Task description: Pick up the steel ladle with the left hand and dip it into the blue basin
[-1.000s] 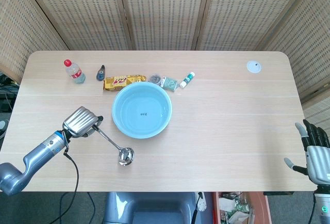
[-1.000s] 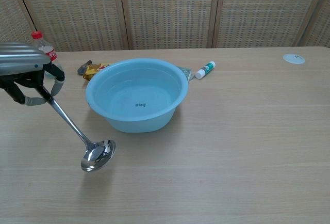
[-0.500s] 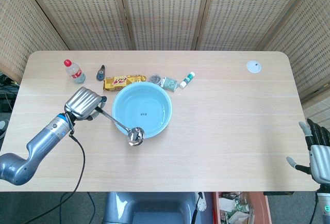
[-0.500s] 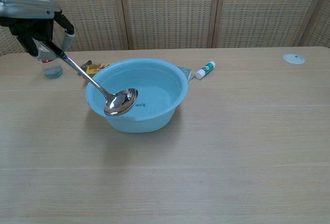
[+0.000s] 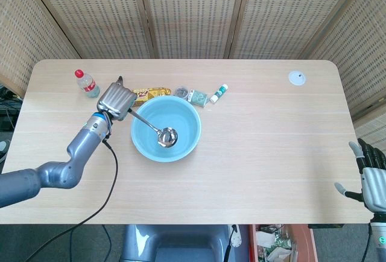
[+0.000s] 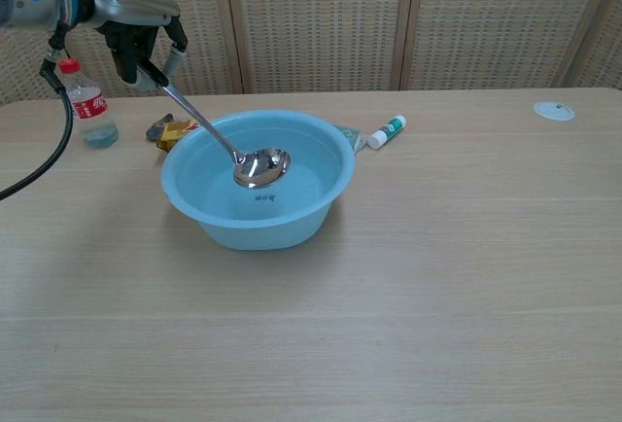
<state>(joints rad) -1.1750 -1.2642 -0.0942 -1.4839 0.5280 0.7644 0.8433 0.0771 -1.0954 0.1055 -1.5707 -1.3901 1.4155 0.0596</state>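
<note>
While my left hand (image 6: 144, 41) grips the handle, the steel ladle (image 6: 225, 140) slopes down to the right, its bowl inside the blue basin (image 5: 166, 128). Writing on the basin floor is unreadable. My right hand (image 5: 373, 176) hangs open, far right.

Wooden table (image 5: 271, 147) under basin (image 5: 184, 146), bottle (image 5: 87, 84), tube (image 5: 219, 93).

— What sits along the back of the desk (image 5: 271, 153)?
— A water bottle (image 5: 86, 83) with a red cap and label, far left. Next a yellow snack packet (image 5: 146, 95), a small round tin (image 5: 180, 91), a green packet (image 5: 197, 96) and a white tube (image 5: 219, 93) with a green band, lying tilted.
— Anything further right?
— A white disc (image 5: 296, 78), well apart, near the far corner. Woven screens (image 5: 193, 14) stand behind.
</note>
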